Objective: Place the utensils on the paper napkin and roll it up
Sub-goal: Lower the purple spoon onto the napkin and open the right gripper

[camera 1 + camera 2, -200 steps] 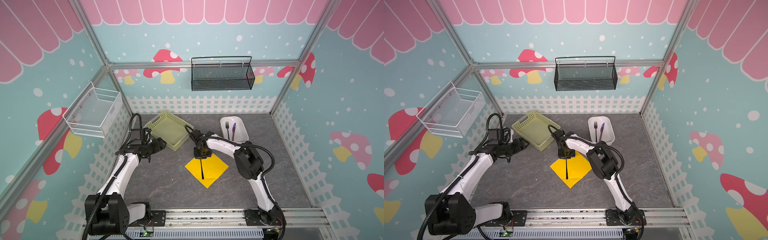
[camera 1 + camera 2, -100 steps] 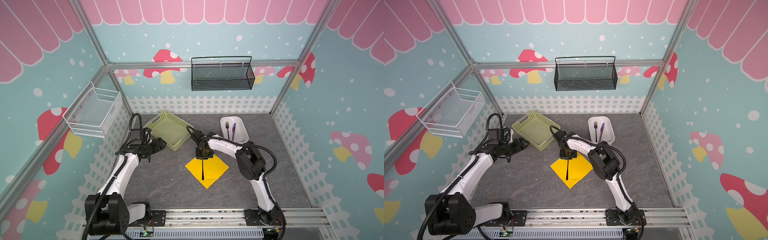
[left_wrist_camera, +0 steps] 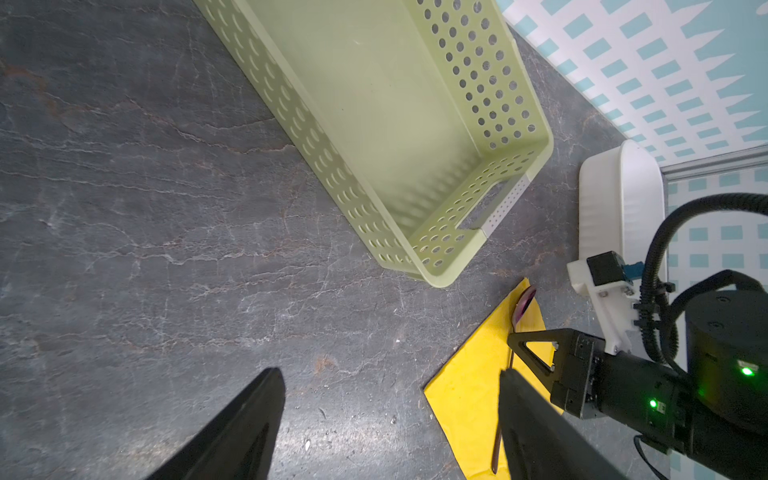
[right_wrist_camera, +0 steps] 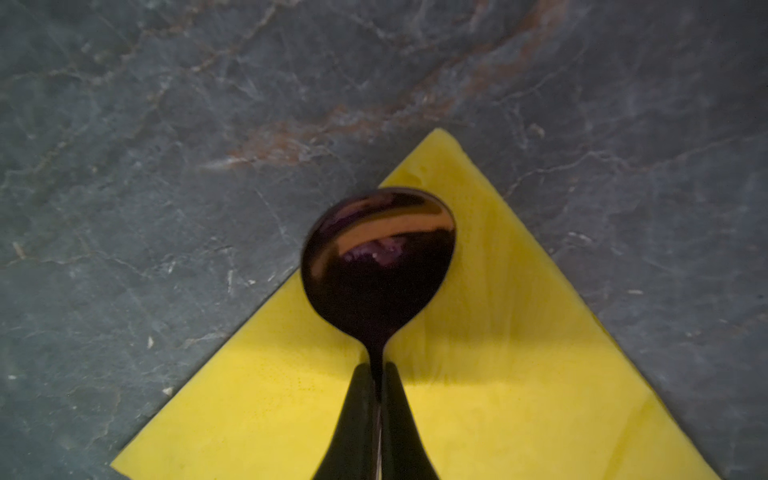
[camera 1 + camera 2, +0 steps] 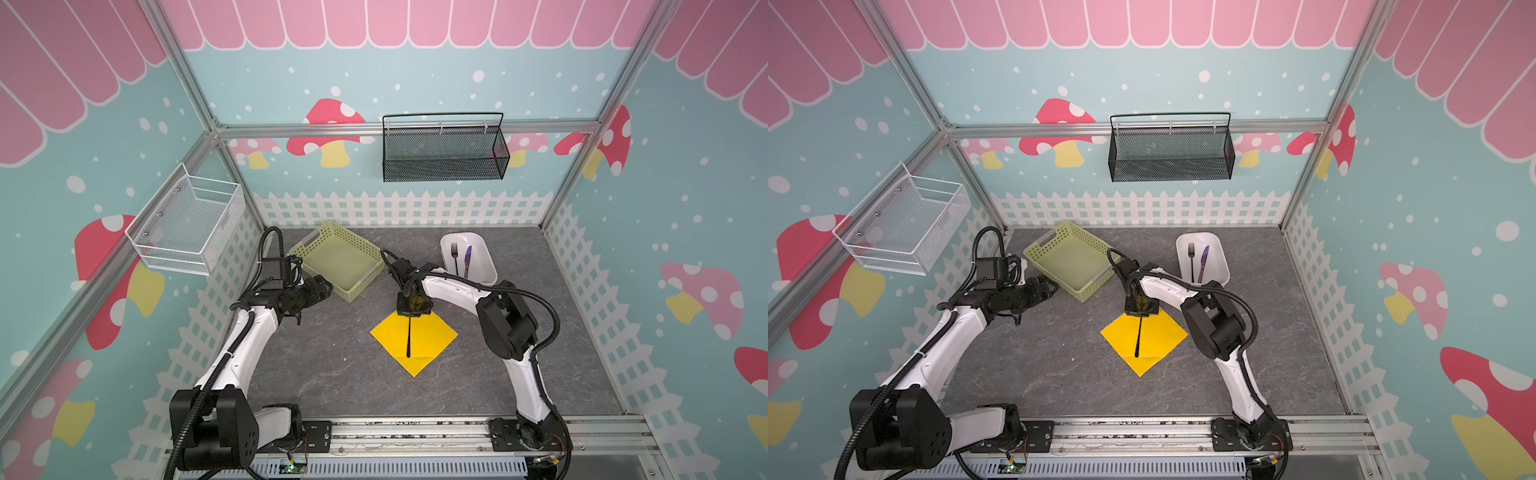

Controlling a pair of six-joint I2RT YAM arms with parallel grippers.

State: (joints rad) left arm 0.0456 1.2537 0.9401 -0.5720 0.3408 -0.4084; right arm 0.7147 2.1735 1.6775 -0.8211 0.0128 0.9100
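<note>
The yellow paper napkin (image 5: 434,338) (image 5: 1163,338) lies as a diamond on the grey table. A dark purple spoon (image 5: 409,336) (image 5: 1138,338) runs along its diagonal, bowl (image 4: 378,266) over the far corner. My right gripper (image 5: 411,311) (image 5: 1140,311) (image 4: 377,368) is shut on the spoon's neck, just above the napkin (image 4: 519,374). The black fork (image 5: 455,257) and the lighter purple knife (image 5: 468,259) lie in a white tray (image 5: 486,266). Off to the left, my left gripper (image 5: 322,286) (image 3: 388,374) is open and empty over bare table, near the basket's corner.
A pale green perforated basket (image 5: 309,245) (image 3: 291,104) stands empty at the back left of the napkin. The white tray (image 3: 619,199) is at the back right. A black mesh basket (image 5: 442,166) and a white wire basket (image 5: 187,224) hang on the walls.
My right gripper has shifted slightly right with the spoon, which stays along the napkin's diagonal. The left arm has not moved.
</note>
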